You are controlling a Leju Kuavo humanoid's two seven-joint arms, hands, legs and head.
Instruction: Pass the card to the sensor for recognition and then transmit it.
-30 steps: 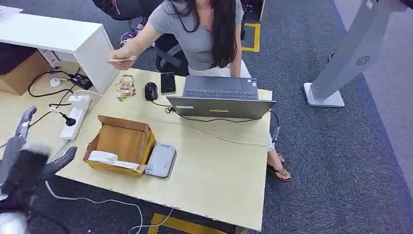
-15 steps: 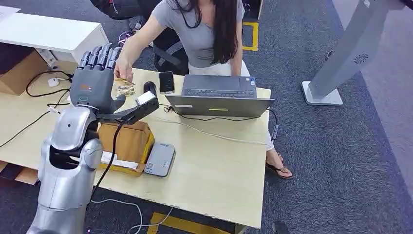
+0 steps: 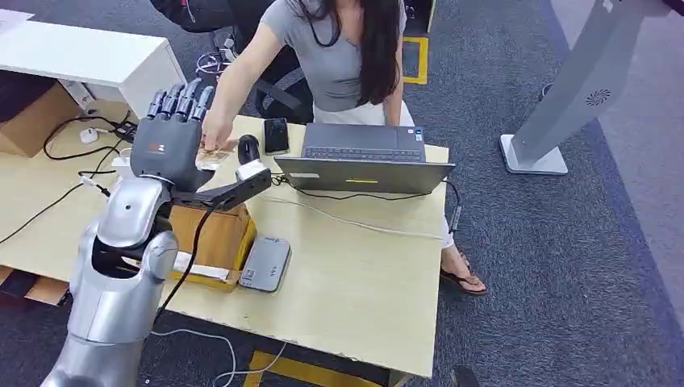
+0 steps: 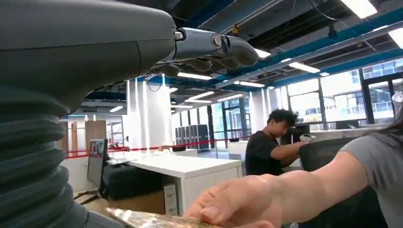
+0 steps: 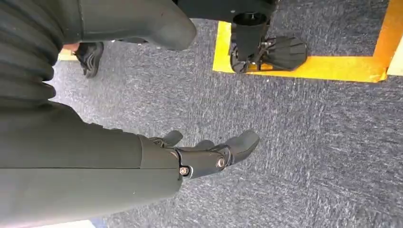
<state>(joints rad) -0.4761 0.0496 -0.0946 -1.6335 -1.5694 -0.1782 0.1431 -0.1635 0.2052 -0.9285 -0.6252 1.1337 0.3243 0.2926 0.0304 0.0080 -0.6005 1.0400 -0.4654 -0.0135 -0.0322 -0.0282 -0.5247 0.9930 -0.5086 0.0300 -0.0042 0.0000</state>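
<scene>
over the far left corner of the desk [image 3: 363, 282], the left hand [image 3: 171, 145] is raised with its fingers spread and nothing in it.

a person's hand [image 3: 216, 133] reaches across just beside it, holding out the card, whose shiny edge shows at the bottom of the left wrist view. the flat grey sensor [image 3: 264, 264] lies on the desk near the robot, touching the side of an open cardboard box [image 3: 211, 234], with a laptop [image 3: 364, 161], mouse [image 3: 249, 148] and phone [image 3: 277, 135] farther back. the right hand [image 5: 209, 154] hangs beside the body above the carpet, loosely apart and holding nothing. judging by this, the task is at its very start: the card is not yet received, and the pass over the sensor and the handing on both remain.
</scene>
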